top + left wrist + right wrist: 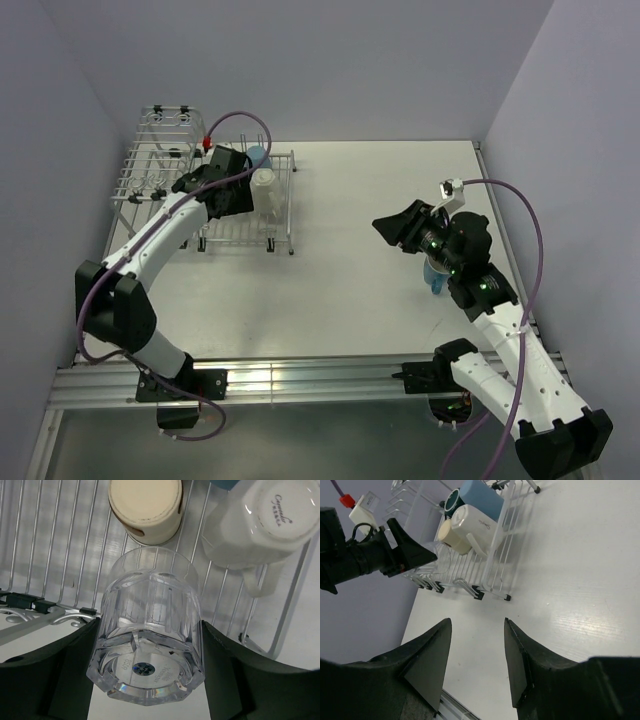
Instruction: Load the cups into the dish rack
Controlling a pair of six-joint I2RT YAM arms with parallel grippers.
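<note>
My left gripper (150, 625) is shut on the clear glass (147, 645), held base towards the camera over the dish rack (50, 555). A cream cup (145, 507) and a white mug (265, 520) lie bottom-up on the rack wires just beyond it. In the top view the left gripper (195, 183) hangs over the rack (240, 232). My right gripper (477, 622) is open and empty above bare table. A blue mug (436, 274) stands on the table, partly hidden under the right arm. A blue mug (480, 500) and a dark teal mug (452, 500) rest in the rack.
The rack's taller basket section (165, 125) is at the back left, close to the left wall. Purple walls close in the table on three sides. A metal rail (300, 380) runs along the near edge by the arm bases.
</note>
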